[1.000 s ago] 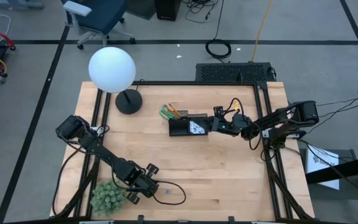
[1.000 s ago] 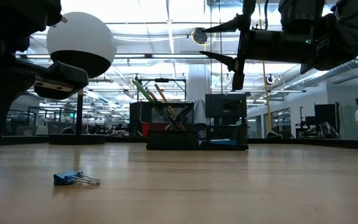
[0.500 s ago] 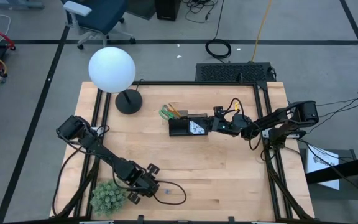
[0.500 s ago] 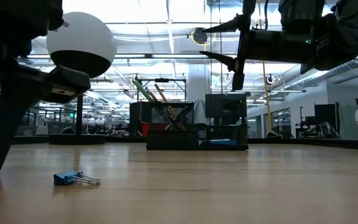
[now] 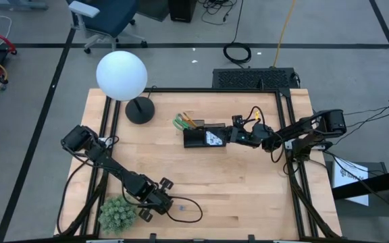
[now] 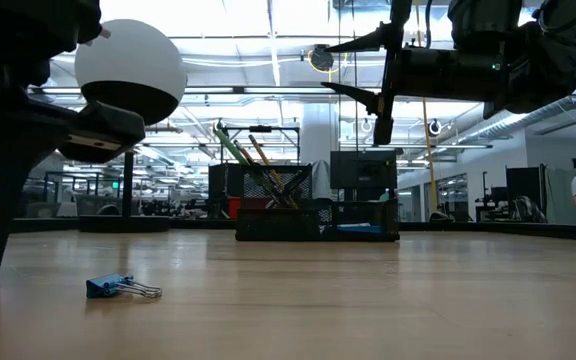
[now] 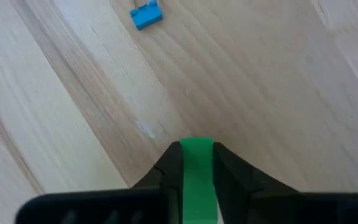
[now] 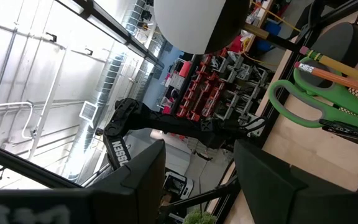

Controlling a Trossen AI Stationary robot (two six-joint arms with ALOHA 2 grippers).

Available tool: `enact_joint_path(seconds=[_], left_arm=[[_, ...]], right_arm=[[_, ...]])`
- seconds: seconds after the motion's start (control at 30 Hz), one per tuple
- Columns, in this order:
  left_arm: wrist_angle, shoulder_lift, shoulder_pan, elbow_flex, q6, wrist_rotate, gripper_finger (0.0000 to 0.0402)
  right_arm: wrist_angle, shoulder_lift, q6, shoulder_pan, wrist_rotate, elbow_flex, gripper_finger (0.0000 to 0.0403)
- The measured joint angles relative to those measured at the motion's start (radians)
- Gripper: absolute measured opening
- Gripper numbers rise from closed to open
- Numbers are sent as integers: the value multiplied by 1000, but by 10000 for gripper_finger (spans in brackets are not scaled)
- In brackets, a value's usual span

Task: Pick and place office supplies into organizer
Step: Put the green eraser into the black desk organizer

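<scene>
1. The left end effector (image 5: pixel 159 200) hangs low over the near part of the wooden table (image 5: pixel 248 182), just beside the fuzzy green plant ball (image 5: pixel 117 214).
2. In the left wrist view its two dark fingers (image 7: pixel 229 171) are closed on a small green eraser (image 7: pixel 197 174), which stands between them above the bare wood.
3. A blue binder clip (image 7: pixel 146 15) with wire handles lies flat on the table a little ahead of that end effector; in the low view the same clip (image 6: pixel 118 287) rests alone on the near boards, apart from everything else.
4. The black organizer (image 5: pixel 204 137) sits near the middle of the table, well apart from the left end effector.
5. Green-handled scissors (image 5: pixel 179 123) and orange-yellow pencils (image 5: pixel 190 121) stick out of its end nearest the lamp, leaning outward.
6. The low view shows these pencils (image 6: pixel 263 165) slanting up out of the organizer (image 6: pixel 313 222).
7. The right end effector (image 5: pixel 227 134) is held above the organizer's other end; its fingers (image 8: pixel 142 180) are partly open and hold nothing.
8. Past them the right wrist view shows the scissors' green loops (image 8: pixel 309 102) and a pencil (image 8: pixel 334 71).
9. The white globe lamp (image 5: pixel 121 75) stands on its round black base (image 5: pixel 140 109) at the far left of the table.
</scene>
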Motion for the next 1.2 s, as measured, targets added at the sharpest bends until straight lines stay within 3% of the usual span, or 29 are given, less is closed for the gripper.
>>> enact_joint_path(seconds=[0.13, 0.6, 0.93, 1.2], left_arm=[[0, 0, 0, 0, -1, 0, 44], [-5, 0, 0, 1, -86, -10, 66], [-28, -49, 13, -2, -100, -48, 34], [-89, -61, 24, -3, -103, -70, 47]], right_arm=[[0, 0, 0, 0, 0, 0, 181], [0, 0, 0, 0, 0, 0, 181], [0, 0, 0, 0, 0, 0, 181], [0, 0, 0, 0, 0, 0, 181]])
